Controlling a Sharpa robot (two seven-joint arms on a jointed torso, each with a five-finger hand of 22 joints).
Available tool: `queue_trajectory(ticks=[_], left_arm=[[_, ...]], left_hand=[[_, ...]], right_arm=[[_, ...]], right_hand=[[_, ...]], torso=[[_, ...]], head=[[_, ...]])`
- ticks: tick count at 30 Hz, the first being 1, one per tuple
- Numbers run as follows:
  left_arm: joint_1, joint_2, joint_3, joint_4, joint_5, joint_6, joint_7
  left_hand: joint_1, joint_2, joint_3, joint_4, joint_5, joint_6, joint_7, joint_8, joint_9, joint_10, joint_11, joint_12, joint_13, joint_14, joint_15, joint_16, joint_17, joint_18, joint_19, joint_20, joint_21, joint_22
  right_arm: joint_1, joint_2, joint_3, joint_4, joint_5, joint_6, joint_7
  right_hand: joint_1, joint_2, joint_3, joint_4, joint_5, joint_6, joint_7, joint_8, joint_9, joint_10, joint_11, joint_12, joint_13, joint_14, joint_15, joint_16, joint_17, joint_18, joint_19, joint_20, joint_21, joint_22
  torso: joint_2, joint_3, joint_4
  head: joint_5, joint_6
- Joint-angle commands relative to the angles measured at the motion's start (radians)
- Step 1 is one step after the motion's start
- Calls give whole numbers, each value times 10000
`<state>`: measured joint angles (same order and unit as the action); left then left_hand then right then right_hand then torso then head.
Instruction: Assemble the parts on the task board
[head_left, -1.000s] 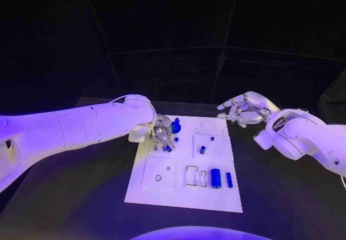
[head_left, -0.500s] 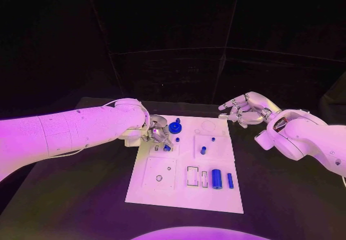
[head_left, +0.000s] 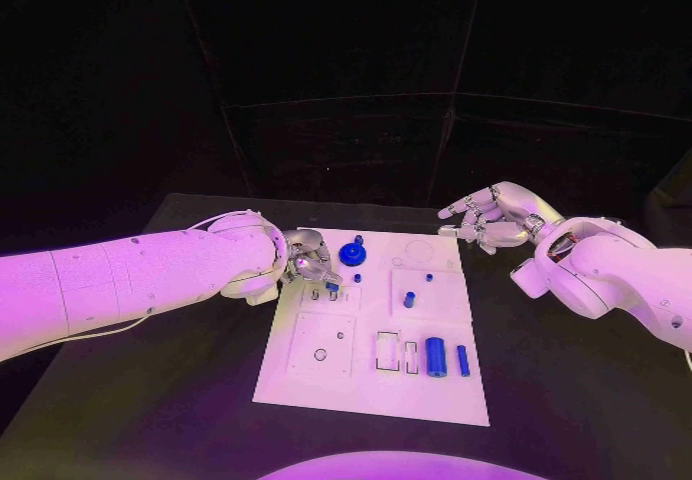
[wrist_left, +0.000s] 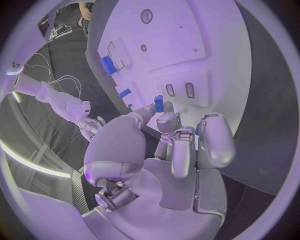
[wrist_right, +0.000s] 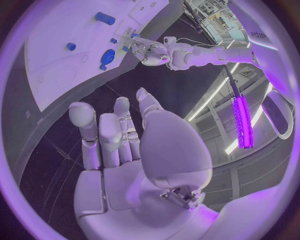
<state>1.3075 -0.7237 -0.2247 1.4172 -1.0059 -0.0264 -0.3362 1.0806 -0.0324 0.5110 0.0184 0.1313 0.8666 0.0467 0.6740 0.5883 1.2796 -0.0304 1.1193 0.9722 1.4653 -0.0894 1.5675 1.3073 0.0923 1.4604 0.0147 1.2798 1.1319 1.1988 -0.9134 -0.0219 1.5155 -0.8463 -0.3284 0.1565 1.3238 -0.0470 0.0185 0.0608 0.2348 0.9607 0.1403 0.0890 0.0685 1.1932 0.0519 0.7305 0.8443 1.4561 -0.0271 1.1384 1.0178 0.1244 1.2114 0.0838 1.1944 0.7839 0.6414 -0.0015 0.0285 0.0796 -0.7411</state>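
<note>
The white task board (head_left: 325, 375) lies mid-table. My left hand (head_left: 306, 262) hovers over its far left part and pinches a small blue part (head_left: 330, 287) between thumb and a finger; the left wrist view shows this part (wrist_left: 159, 104) at the fingertips, just above the board (wrist_left: 200, 45). A round blue part (head_left: 351, 255) stands beside the hand, with short blue pegs (head_left: 408, 298) to its right. Two blue cylinders (head_left: 436, 352) lie on the board's near right. My right hand (head_left: 488, 220) hangs off the board's far right corner, fingers apart and loosely curled, holding nothing.
Empty rectangular slots (head_left: 385, 351) sit left of the cylinders, and a square plate with a small hole (head_left: 319, 354) takes up the near left. The black table (head_left: 577, 400) spreads around the board. In the right wrist view my left hand (wrist_right: 150, 50) works at the board (wrist_right: 69, 70).
My left hand has drawn back a little toward the board's left edge, carrying the small blue part with it. The right hand has stayed where it was.
</note>
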Motion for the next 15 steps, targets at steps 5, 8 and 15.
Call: queue_trajectory(ticks=[5,8,15], left_arm=[[-191,63,-3,-13,-671,-989,146],[-222,82,-3,-25,-818,-899,135],[-246,92,-6,-59,-978,-462,93]], left_hand=[[11,-23,1748,-1698,33,15,-17,57,21,77,-3,71,18,1055,-49,33,2635,-111,73,-19,47,14],[13,-26,1762,-1699,33,16,-17,59,24,80,-4,72,19,1055,-50,33,2635,-112,75,-20,50,19],[14,-31,1785,-1701,34,15,-16,60,29,94,-4,89,42,1055,-52,33,2635,-119,86,-22,76,57]], right_arm=[[20,-10,5,5,45,17,114],[20,-14,5,7,45,14,115],[20,-13,5,3,45,21,115]], right_hand=[[-10,131,-92,10,48,-11,0,-7,-6,51,-23,-42,-19,34,-3,-52,-14,167,70,-36,-41,-11],[-10,131,-92,10,48,-11,0,-7,-6,51,-23,-42,-19,34,-3,-52,-14,167,70,-36,-41,-11],[-10,131,-92,10,48,-11,0,-7,-6,51,-23,-42,-19,34,-3,-52,-14,167,70,-36,-41,-11]], torso=[[11,13,1],[18,16,3],[17,13,25]], head=[[-6,-2],[-8,-25],[-18,-54]])
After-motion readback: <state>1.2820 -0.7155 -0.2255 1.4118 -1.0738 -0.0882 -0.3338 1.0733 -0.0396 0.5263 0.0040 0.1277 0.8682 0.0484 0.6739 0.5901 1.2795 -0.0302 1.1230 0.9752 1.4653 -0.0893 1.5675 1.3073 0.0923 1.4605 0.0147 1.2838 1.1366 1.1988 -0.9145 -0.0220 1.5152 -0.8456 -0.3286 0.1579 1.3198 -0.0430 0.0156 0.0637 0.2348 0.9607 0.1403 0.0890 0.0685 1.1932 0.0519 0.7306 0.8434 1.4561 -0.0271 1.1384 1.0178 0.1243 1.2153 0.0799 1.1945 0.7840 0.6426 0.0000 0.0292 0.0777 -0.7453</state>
